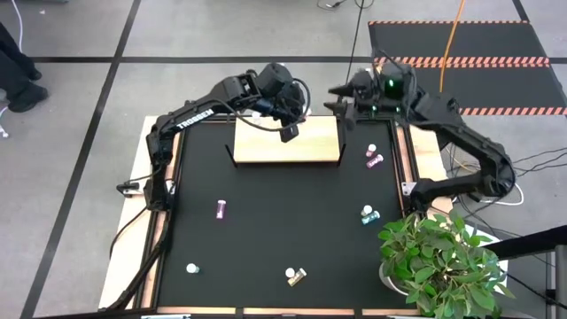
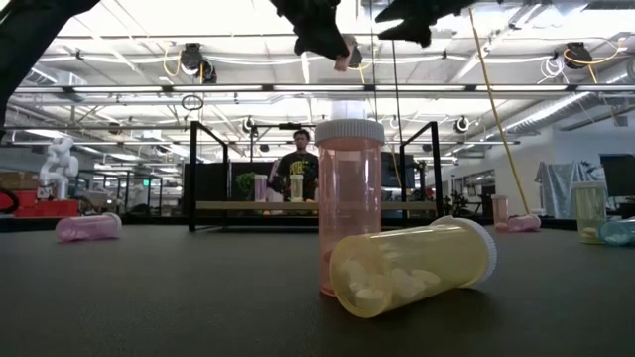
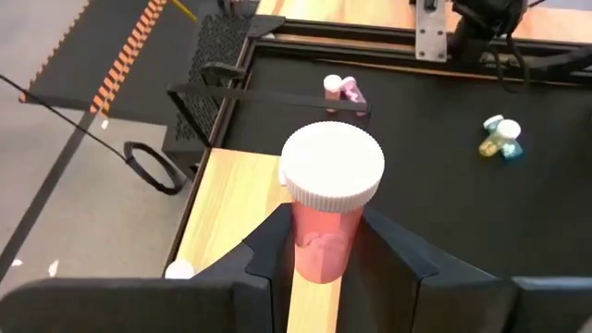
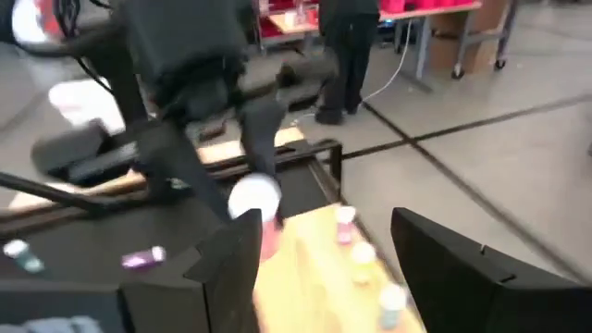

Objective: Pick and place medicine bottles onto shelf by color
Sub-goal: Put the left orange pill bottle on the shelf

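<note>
From the low camera I see a yellow bottle [image 2: 412, 266] lying on its side nearest me on the bench [image 1: 283, 221], touching an upright pink bottle [image 2: 348, 203]. Farther back stands the shelf [image 1: 286, 140], with a few bottles on it toward its left end. Above it my left gripper [image 3: 326, 254] has its jaws clamped on a pink, white-capped bottle [image 3: 330, 199]. My right gripper [image 4: 324, 254], just beside the shelf's right end, has jaws spread wide, holding nothing.
</note>
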Controlling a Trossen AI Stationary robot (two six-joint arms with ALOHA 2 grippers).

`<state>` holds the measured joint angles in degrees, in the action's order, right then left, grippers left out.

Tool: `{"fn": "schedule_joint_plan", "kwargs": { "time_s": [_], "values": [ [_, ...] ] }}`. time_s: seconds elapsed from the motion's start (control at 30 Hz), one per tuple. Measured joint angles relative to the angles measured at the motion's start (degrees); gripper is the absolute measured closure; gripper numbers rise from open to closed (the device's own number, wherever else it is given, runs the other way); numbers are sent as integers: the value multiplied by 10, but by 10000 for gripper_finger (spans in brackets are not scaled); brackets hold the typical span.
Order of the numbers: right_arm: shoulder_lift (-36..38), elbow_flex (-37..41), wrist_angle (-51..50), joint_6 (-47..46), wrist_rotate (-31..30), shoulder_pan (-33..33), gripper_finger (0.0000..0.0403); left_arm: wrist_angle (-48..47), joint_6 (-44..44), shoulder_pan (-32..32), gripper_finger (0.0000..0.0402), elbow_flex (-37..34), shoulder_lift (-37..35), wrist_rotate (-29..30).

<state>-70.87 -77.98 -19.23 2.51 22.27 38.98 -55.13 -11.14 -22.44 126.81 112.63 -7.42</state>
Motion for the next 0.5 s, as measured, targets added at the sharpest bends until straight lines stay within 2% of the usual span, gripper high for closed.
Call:
{"fn": "schedule_joint_plan", "kwargs": {
  "time_s": [0.13, 0.5],
  "values": [
    [-52, -70, -72, 39, 48, 1, 165, 41, -10, 3, 298, -36, -2, 0],
    [-107, -65, -84, 70, 114, -24, 165, 61, -45, 25, 298, -87, -1, -13]
  ]
}}
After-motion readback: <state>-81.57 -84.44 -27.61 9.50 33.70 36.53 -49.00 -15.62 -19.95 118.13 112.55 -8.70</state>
